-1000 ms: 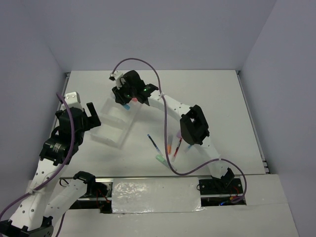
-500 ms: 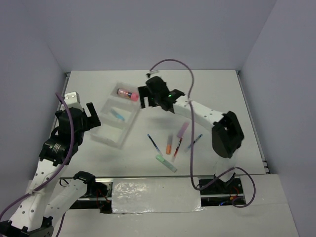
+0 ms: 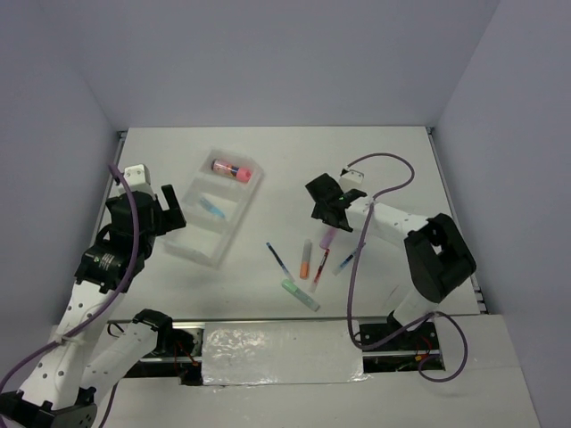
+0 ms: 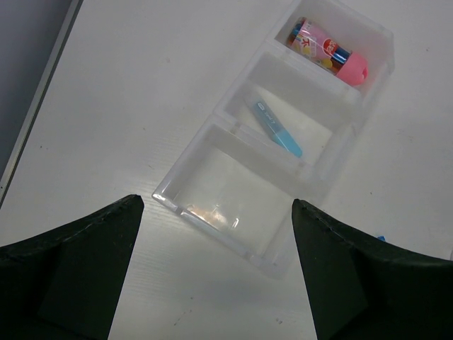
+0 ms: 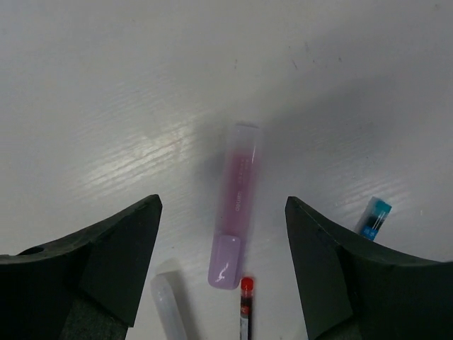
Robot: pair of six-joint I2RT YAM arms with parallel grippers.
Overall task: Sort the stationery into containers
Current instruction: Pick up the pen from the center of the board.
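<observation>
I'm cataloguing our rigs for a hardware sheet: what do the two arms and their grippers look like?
The left arm and right arm have white links and bulky black joint housings. The left gripper and right gripper are black, each with two broad wedge-shaped fingers. A purple cable loops loosely along each arm. No markings are readable.

White tabletop (image 3: 393, 165) in the center, faint grain. Pale grey-lavender walls: back wall (image 3: 285, 62) at 12, left wall (image 3: 45, 125) at 9, right wall (image 3: 526, 125) at 3. Crinkled shiny sheet (image 3: 281, 352) at 6. Light soft, even.
</observation>
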